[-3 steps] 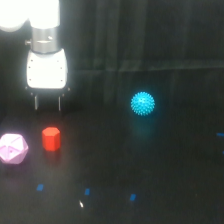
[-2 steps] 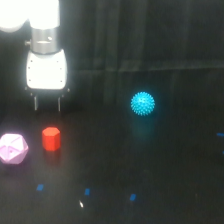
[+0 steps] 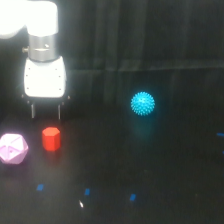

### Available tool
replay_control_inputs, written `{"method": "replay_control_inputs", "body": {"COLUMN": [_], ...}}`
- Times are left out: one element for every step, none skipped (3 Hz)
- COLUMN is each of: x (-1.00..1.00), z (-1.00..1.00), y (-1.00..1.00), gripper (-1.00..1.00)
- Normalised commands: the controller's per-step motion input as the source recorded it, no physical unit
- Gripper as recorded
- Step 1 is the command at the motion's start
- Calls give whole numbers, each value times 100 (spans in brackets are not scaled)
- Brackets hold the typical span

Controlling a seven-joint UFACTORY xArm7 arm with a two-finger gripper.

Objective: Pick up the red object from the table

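The red object [image 3: 51,138] is a small red-orange faceted block standing on the black table [image 3: 150,175] at the exterior view's left. My gripper [image 3: 46,113] hangs from the white arm just above and slightly behind it, not touching it. Its two thin dark fingers [image 3: 33,110] point down with a gap between them, open and empty.
A pink polyhedron [image 3: 12,148] lies just to the exterior view's left of the red block. A spiky cyan ball [image 3: 143,103] sits to the exterior view's right. Small blue marks [image 3: 87,191] dot the near table.
The gripper has shifted slightly toward the red block; the objects have not moved.
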Motion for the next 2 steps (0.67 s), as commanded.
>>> {"method": "replay_control_inputs", "body": {"x": [26,33], "z": [-5,-13], "y": [-99,-100], "gripper": [59,30]}}
